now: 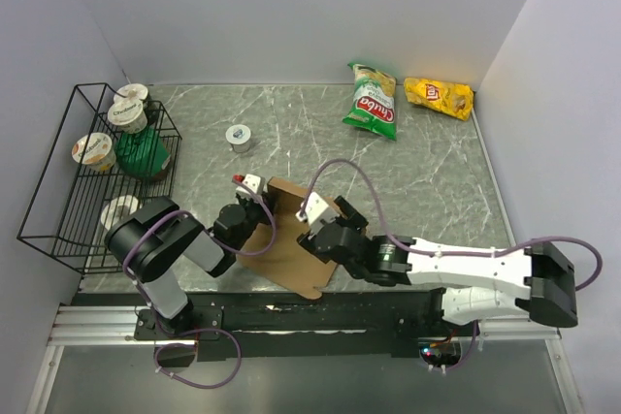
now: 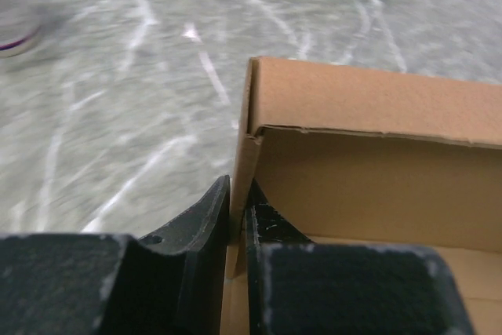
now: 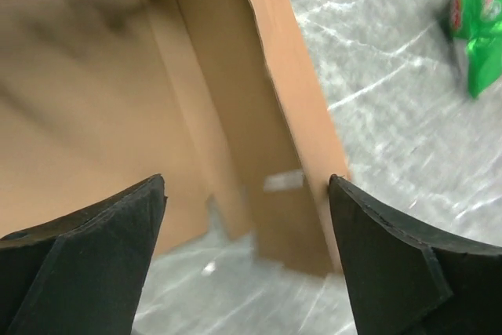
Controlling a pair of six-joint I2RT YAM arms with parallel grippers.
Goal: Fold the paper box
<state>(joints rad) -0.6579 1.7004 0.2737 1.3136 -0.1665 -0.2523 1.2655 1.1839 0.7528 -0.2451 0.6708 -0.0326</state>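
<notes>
The paper box [image 1: 286,257] is plain brown cardboard, lying partly folded near the table's front edge between my two arms. My left gripper [image 1: 254,223] reaches it from the left. In the left wrist view the left gripper [image 2: 238,209] is shut on the box's upright side wall [image 2: 245,139], one finger on each face. My right gripper [image 1: 312,239] hangs over the box's right part. In the right wrist view the right gripper [image 3: 247,186] is open wide, astride a raised wall of the box [image 3: 282,76], and its right fingertip [image 3: 345,194] is at that wall's edge.
A black wire rack [image 1: 58,181] with cups stands at the left. A small white roll [image 1: 239,136] sits behind the box. A green snack bag [image 1: 372,104] and a yellow one [image 1: 439,96] lie at the back right. Grey walls close in on three sides.
</notes>
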